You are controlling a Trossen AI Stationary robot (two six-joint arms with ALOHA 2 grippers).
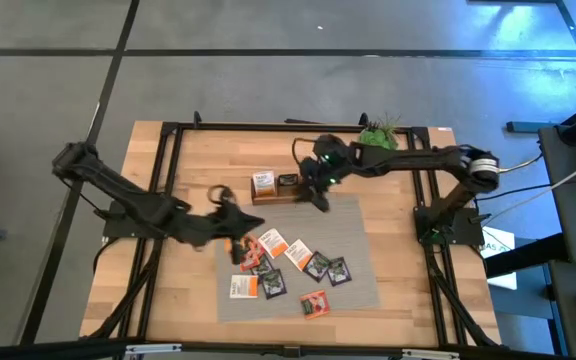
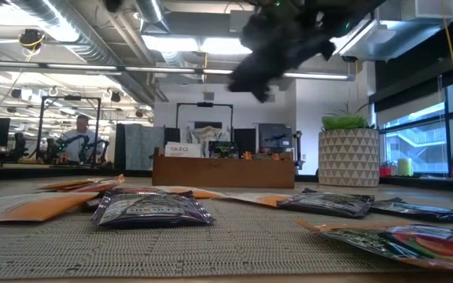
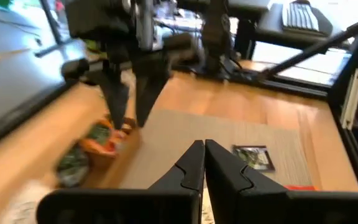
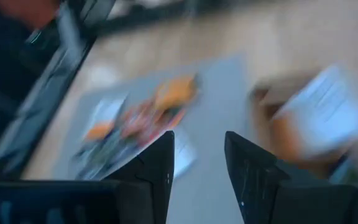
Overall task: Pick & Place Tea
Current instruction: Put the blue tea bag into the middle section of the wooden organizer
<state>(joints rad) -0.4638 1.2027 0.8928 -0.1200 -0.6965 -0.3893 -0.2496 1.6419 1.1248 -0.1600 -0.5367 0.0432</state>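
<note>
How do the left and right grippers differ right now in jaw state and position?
The left gripper is shut, fingertips pressed together; the right gripper stands open with a clear gap. The left gripper hangs at the grey mat's left edge beside the tea sachets; the right gripper is over the wooden tray at the mat's back. Neither holds a sachet.

One camera hangs high above and looks straight down on the whole tabletop (image 1: 198,300) and both arms. A second sits at mat (image 2: 234,244) level, very near the closest tea bags (image 2: 152,210), facing across to the wooden tray (image 2: 222,171) and the room behind. Each wrist camera looks forward past its own claw, well above the table. All four share the mat and tea bags.
</note>
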